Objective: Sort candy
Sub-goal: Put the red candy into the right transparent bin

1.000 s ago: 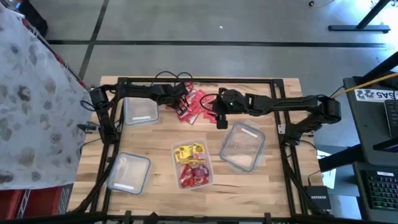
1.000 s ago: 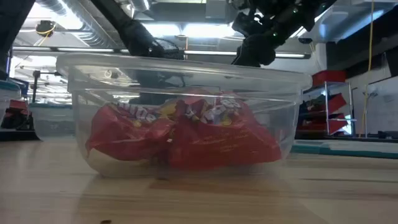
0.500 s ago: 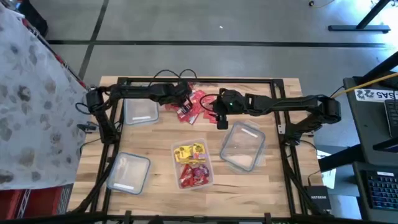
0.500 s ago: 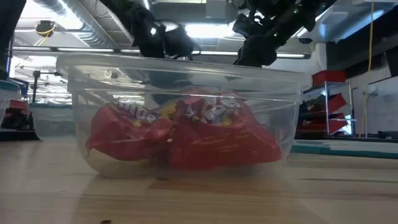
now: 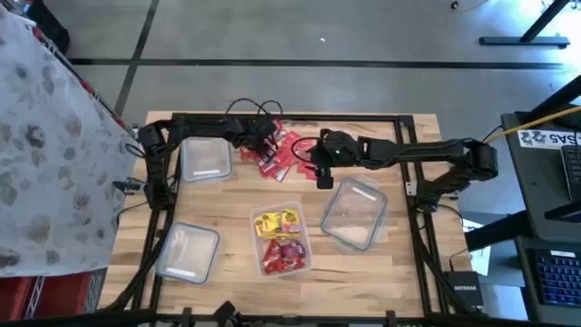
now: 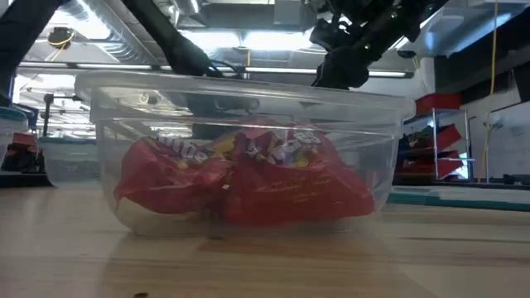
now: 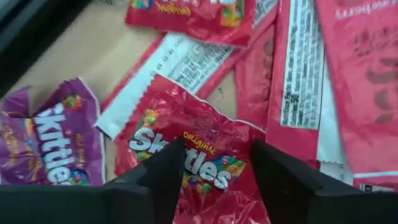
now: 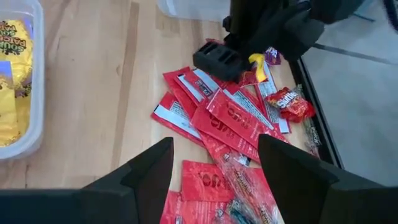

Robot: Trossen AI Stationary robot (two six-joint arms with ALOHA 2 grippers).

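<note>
The candy (image 5: 278,153) lies heaped at the far middle of the table (image 5: 236,204), between four clear tubs. The left gripper (image 7: 214,171), jaws spread, hangs low over a red Skittles packet (image 7: 186,155). The right gripper (image 8: 214,171) waits just right of the heap, jaws parted. The near centre tub (image 5: 281,238) holds sorted yellow and red packets.

Left end effector (image 7: 211,163) lowered over the candy (image 7: 189,152).

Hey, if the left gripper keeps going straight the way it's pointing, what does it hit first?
Most likely the red Skittles Original packet lying between the open fingers of the left gripper, on top of the candy pile. How far off it is isn't clear.
</note>
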